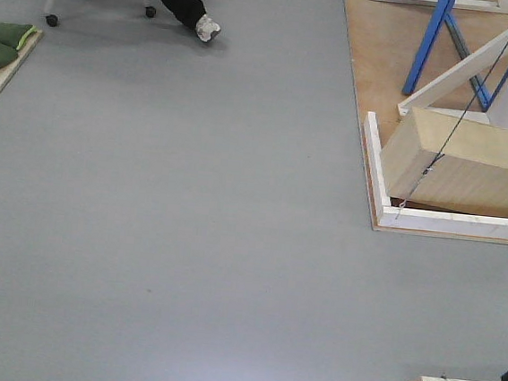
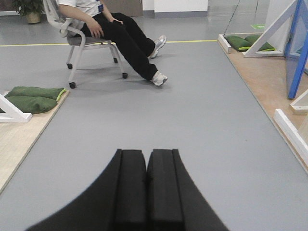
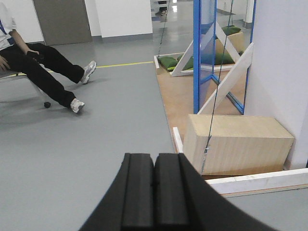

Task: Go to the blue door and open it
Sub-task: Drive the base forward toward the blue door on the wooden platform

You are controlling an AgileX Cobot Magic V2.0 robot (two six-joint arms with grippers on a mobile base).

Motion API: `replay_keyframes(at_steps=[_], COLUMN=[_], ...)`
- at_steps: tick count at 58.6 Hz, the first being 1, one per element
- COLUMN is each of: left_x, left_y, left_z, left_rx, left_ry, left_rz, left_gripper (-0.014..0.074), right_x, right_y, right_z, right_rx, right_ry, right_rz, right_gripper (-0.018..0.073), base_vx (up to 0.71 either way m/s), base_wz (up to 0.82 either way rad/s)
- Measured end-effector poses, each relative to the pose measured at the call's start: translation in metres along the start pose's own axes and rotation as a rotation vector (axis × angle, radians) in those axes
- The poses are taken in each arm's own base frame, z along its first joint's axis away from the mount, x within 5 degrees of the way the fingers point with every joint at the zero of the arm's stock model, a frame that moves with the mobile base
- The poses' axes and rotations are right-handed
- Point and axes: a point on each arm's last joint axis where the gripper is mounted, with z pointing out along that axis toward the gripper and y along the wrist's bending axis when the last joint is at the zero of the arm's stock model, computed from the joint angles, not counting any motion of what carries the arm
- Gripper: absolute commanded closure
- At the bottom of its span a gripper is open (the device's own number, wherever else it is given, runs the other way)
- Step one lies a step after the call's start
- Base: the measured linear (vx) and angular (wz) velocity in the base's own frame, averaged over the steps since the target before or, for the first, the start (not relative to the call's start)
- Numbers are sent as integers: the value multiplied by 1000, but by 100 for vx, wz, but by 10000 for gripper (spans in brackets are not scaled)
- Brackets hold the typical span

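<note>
1. Exterior front-facing view: mostly bare grey floor (image 1: pixel 186 238). At the right, a wooden platform (image 1: pixel 376 40) carried a wooden box (image 1: pixel 463 166) and thin blue struts (image 1: pixel 429 41). A black gripper tip showed at the lower right edge, but not the blue door's face or handle.
2. Left wrist-mounted view: the left gripper (image 2: pixel 146 156) had its fingers pressed together with nothing between them. It pointed over open floor toward a seated person (image 2: pixel 115 33).
3. Right wrist-mounted view: the right gripper (image 3: pixel 155 159) was likewise closed and empty. Beyond the box, a tall blue frame (image 3: pixel 196 57) stood on the platform beside a white panel (image 3: pixel 279 57). The blue door probably belonged there, ahead and to the right, though its panel and lever could not be made out.
4. The approach looked to be the step in hand. The next move likely called for driving on and turning right until the lever faced the arms, then parting one gripper's fingers.
</note>
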Motion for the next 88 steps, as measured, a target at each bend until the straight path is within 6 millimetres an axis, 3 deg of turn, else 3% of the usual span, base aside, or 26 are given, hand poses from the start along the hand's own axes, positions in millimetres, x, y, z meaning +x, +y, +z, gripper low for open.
replay_keyframes(at_steps=[70, 88], left_x=[0, 0], left_y=[0, -1], left_z=[0, 0], left_rx=[1, 12], left_ry=[0, -2], left_rz=[0, 2], left_gripper=[524, 524], right_x=[0, 0], right_y=[0, -4], right_z=[0, 0], right_rx=[0, 80], right_ry=[0, -6], right_rz=[0, 14], right_gripper=[551, 551], base_vx=[5, 11], base_wz=[1, -2])
